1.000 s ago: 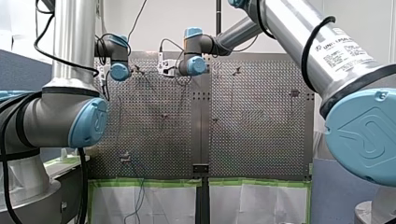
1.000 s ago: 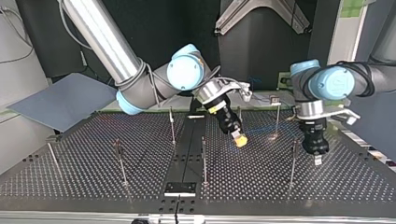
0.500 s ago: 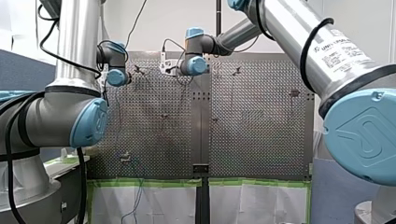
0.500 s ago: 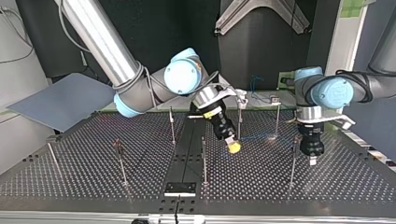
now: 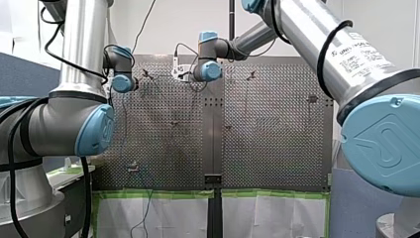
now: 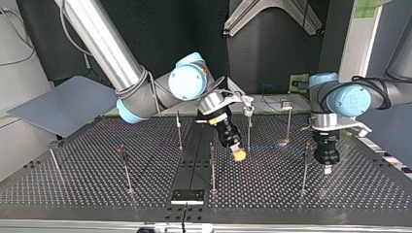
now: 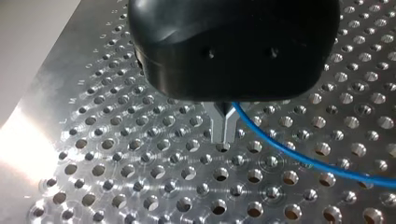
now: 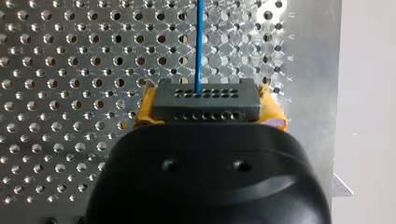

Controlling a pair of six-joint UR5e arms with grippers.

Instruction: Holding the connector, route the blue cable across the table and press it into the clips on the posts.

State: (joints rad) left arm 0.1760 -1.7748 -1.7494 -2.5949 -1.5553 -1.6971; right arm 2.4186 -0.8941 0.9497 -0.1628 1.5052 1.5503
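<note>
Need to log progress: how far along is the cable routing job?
Done: the connector is gripped in my right gripper, between its yellow-padded jaws, with the blue cable leading out ahead. In hand: the cable spans above the table to my left gripper, passing close beside its shut jaws. Left: pressing it into the clips on the posts; none visibly holds it yet.

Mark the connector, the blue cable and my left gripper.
connector (image 8: 205,103): right wrist view, its dark perforated face.
blue cable (image 8: 199,42): right wrist view, straight run ahead of the connector.
left gripper (image 7: 224,139): left wrist view, between its metal fingertips.
</note>
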